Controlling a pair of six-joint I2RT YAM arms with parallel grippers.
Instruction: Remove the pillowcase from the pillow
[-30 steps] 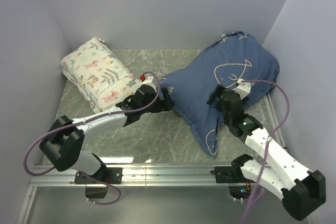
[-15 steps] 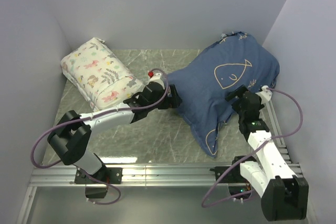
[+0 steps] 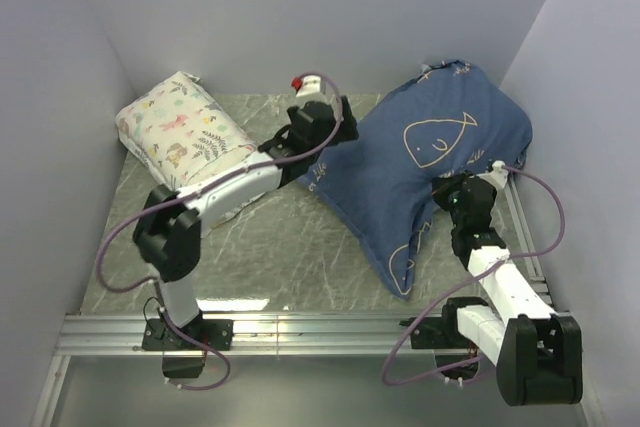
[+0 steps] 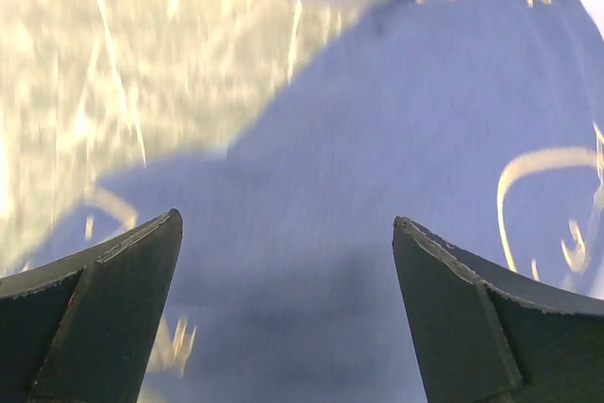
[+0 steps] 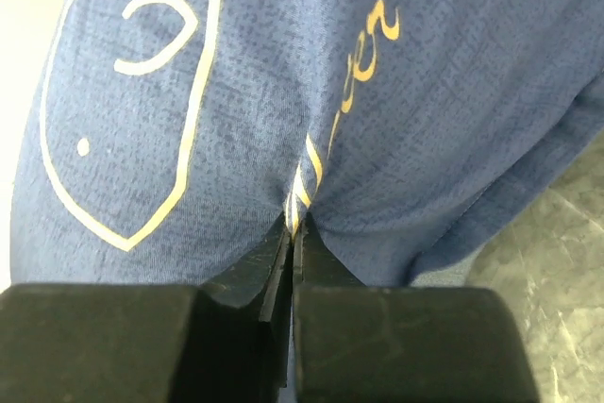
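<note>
The navy pillowcase (image 3: 392,179) with pale fish line drawings lies plump at the right of the table, one corner pointing at the near edge. The pillow is hidden inside it. My right gripper (image 3: 446,191) sits at the pillowcase's right lower side. In the right wrist view the right gripper (image 5: 294,226) is shut on a pinched fold of the pillowcase (image 5: 453,92). My left gripper (image 3: 338,133) hovers at the cover's left upper edge. In the left wrist view the left gripper (image 4: 285,220) is open, with the pillowcase (image 4: 377,139) below and nothing between its fingers.
A smaller white pillow with floral print (image 3: 186,143) lies at the back left, close under the left arm. Grey walls close in the marble-pattern table (image 3: 270,247) on three sides. A metal rail (image 3: 300,327) runs along the near edge.
My right gripper has shut on a fold of the pillowcase after shifting to its right lower side. The left arm has swung toward the back, along the cover's left edge, still open.
</note>
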